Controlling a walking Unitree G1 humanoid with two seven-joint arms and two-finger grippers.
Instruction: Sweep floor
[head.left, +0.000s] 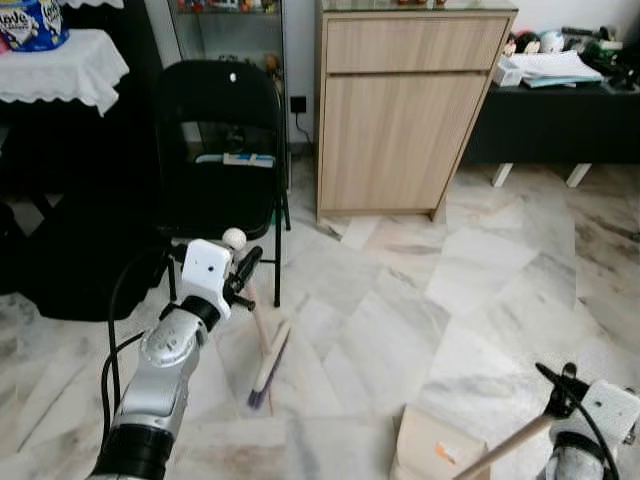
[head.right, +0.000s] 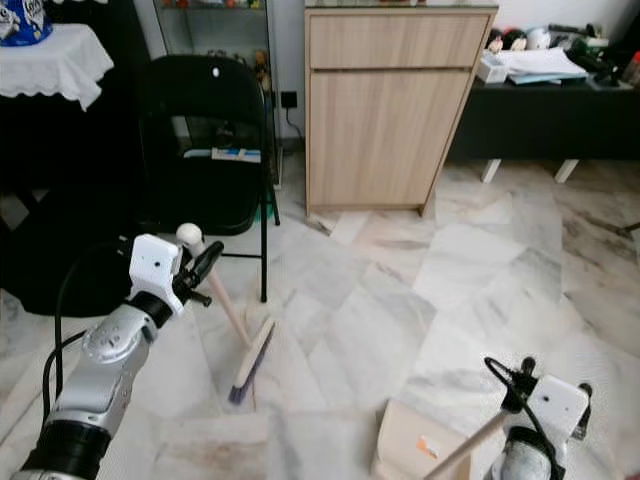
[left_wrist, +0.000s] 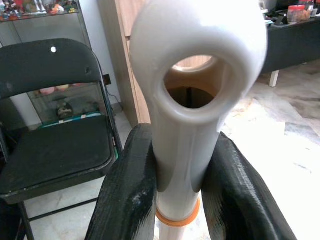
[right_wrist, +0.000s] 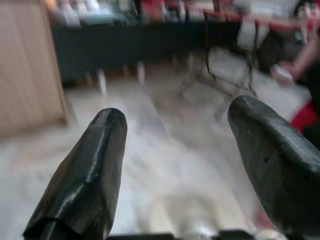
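While the left gripper (head.left: 243, 268) clamps the broom (head.left: 268, 362) near its white handle tip, the light, stiff pole should swing easily; the right gripper (right_wrist: 175, 165) gapes open by the dustpan (head.left: 437, 449).

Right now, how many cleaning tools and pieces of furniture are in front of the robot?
Cleaning tools: 2, broom in the left claw, dustpan by the right claw
Furniture: 5, folding chair, wooden cabinet, low bench, clothed table, glass display shelf
Total: 7
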